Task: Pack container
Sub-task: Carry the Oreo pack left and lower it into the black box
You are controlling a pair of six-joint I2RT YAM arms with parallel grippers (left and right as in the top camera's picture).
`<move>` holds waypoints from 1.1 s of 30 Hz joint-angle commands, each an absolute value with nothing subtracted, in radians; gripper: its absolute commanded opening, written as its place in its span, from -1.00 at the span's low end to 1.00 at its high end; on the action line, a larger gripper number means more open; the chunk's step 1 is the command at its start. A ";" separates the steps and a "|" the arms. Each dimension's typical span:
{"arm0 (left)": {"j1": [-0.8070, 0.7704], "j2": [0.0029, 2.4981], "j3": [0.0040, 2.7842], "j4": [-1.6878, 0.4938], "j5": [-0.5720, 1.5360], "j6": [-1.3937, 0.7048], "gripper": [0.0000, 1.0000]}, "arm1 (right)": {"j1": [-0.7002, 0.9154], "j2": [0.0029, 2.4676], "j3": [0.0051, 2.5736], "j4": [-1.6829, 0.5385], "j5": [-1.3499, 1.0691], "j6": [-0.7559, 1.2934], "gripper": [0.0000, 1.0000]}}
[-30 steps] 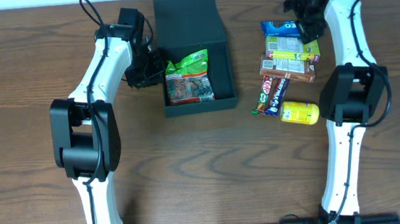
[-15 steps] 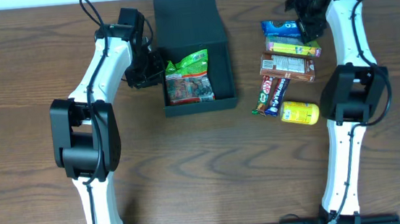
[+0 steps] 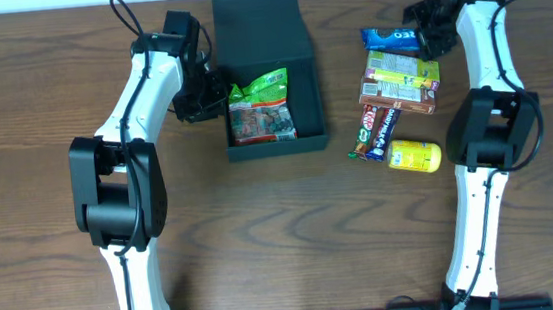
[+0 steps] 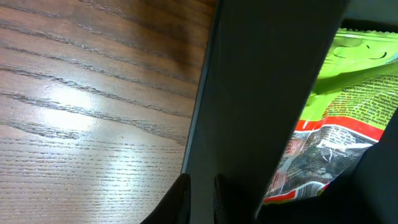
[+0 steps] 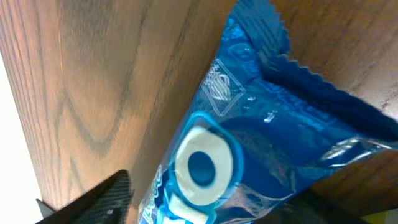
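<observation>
Left gripper beside container wall; right gripper (image 3: 418, 32) spread over blue packet (image 3: 385, 37).

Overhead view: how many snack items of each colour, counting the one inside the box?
green packets: 2
blue packet: 1
brown packet: 1
red bar: 1
dark bar: 1
yellow tub: 1
Total: 7

box (image 3: 260, 26): lid open, green packet (image 3: 260, 106) inside
your left gripper (image 3: 211, 92): at the box's left wall
your right gripper (image 3: 420, 34): at the blue packet (image 3: 385, 37)
</observation>
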State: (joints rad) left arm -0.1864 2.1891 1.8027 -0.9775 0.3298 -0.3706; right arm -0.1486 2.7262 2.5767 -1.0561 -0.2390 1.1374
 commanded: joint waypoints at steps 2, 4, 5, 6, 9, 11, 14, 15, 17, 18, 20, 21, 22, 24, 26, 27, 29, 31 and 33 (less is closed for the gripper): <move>-0.189 2.190 1.794 -0.983 0.313 -0.382 -0.71 | -0.150 2.751 2.576 -1.066 -0.237 1.144 0.27; -0.189 2.190 1.794 -0.984 0.313 -0.382 -0.72 | -0.150 2.751 2.576 -1.073 -0.237 1.143 0.17; -0.189 2.190 1.794 -0.984 0.313 -0.382 -0.72 | -0.150 2.751 2.576 -1.078 -0.237 1.143 0.15; -0.189 2.190 1.794 -0.986 0.313 -0.382 -0.72 | -0.150 2.751 2.576 -1.082 -0.237 1.140 0.12; -0.189 2.190 1.794 -0.990 0.313 -0.382 -0.72 | -0.150 2.751 2.576 -1.092 -0.236 1.124 0.04; -0.189 2.190 1.794 -0.991 0.313 -0.382 -0.72 | -0.150 2.751 2.576 -1.097 -0.236 1.116 -0.02; -0.189 2.190 1.794 -0.993 0.313 -0.382 -0.72 | -0.151 2.751 2.576 -1.103 -0.237 1.105 -0.12; -0.189 2.190 1.794 -0.995 0.313 -0.382 -0.72 | -0.152 2.751 2.576 -1.105 -0.237 1.098 -0.16; -0.189 2.190 1.794 -0.998 0.313 -0.382 -0.72 | -0.154 2.751 2.576 -1.104 -0.238 1.077 -0.22; -0.189 2.190 1.794 -0.999 0.313 -0.382 -0.72 | -0.154 2.751 2.579 -1.104 -0.246 1.061 -0.27; -0.189 2.190 1.794 -0.999 0.312 -0.382 -0.72 | -0.157 2.748 2.597 -1.104 -0.270 1.029 -0.35; -0.189 2.190 1.794 -0.999 0.311 -0.382 -0.72 | -0.159 2.743 2.608 -1.105 -0.277 1.014 -0.37; -0.189 2.190 1.794 -0.998 0.311 -0.382 -0.73 | -0.159 2.739 2.623 -1.105 -0.282 0.996 -0.38; -0.189 2.190 1.794 -0.998 0.311 -0.382 -0.72 | -0.159 2.727 2.682 -1.122 -0.281 0.949 -0.41; -0.189 2.190 1.794 -0.998 0.310 -0.381 -0.72 | -0.159 2.712 2.748 -1.147 -0.282 0.905 -0.42; -0.189 2.190 1.794 -0.998 0.310 -0.381 -0.72 | -0.159 2.706 2.773 -1.156 -0.282 0.885 -0.43; -0.189 2.190 1.794 -0.998 0.306 -0.381 -0.72 | -0.156 2.686 2.835 -1.189 -0.298 0.828 -0.43; -0.188 2.190 1.794 -0.997 0.303 -0.381 -0.72 | -0.152 2.662 2.896 -1.237 -0.323 0.766 -0.44; -0.186 2.190 1.794 -0.996 0.303 -0.381 -0.71 | -0.145 2.635 2.939 -1.294 -0.346 0.699 -0.46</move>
